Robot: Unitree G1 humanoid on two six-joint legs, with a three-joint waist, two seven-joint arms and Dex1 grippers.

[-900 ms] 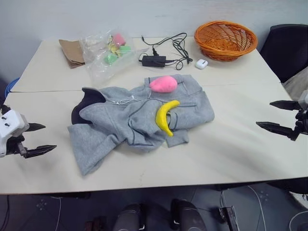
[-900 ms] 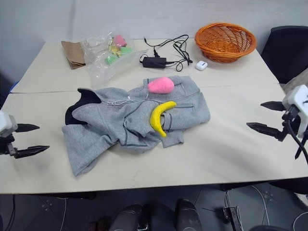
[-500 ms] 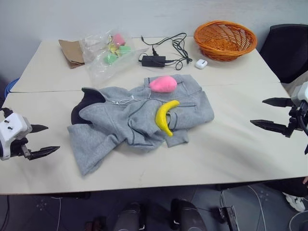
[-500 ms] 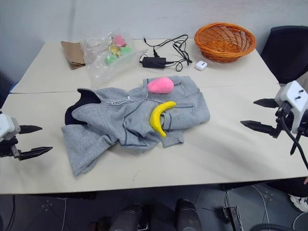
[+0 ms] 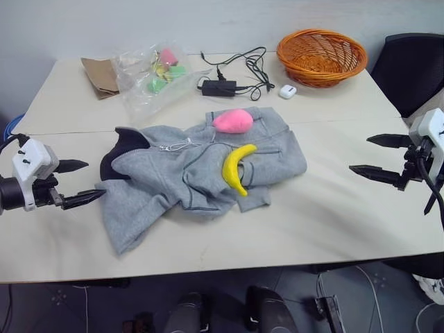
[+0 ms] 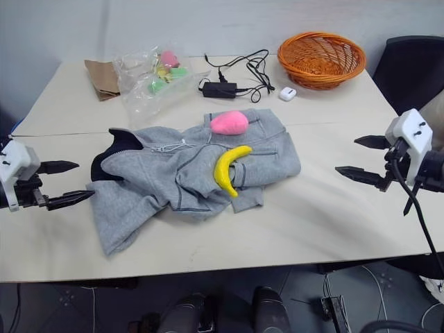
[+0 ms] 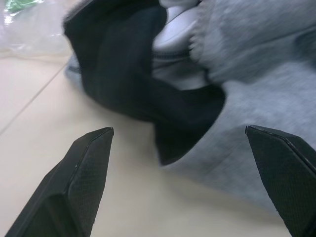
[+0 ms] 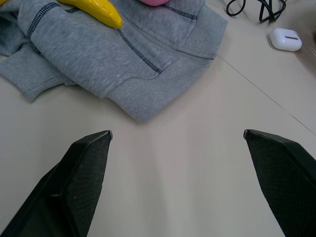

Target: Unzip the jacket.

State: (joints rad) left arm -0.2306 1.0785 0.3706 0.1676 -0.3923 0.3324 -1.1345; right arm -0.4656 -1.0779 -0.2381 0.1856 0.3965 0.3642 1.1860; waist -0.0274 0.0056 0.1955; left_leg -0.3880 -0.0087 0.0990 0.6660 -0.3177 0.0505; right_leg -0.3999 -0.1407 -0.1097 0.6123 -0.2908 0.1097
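A grey hooded jacket (image 5: 201, 173) lies crumpled in the middle of the pale tabletop (image 5: 333, 215), its dark-lined hood (image 5: 118, 149) turned toward the robot's left and its hem toward the right. A yellow toy banana (image 5: 236, 168) rests across the front of it, and a pink plush lump (image 5: 233, 121) sits on the far edge of the fabric; the white drawstrings (image 5: 177, 146) trail over the chest just below the hood. The left gripper (image 5: 78, 183) hovers low beside the hood end, near the cloth but apart from it, its two black fingers spread wide with nothing between them; in the left wrist view the dark hood lining (image 7: 133, 74) sits just ahead of those parted fingers (image 7: 84, 173). The right gripper (image 5: 378, 156) hangs off the other side, well apart from the jacket's hem, fingers likewise splayed wide and empty, over bare tabletop. Along the far side sit an orange wicker basket (image 5: 321, 57), a small white case (image 5: 287, 91), a black power adapter with its coiled cable (image 5: 229, 76), a clear plastic bag of coloured bits (image 5: 152, 76) and a brown paper bag (image 5: 99, 74). A dark chair (image 5: 409, 69) stands past the right corner.
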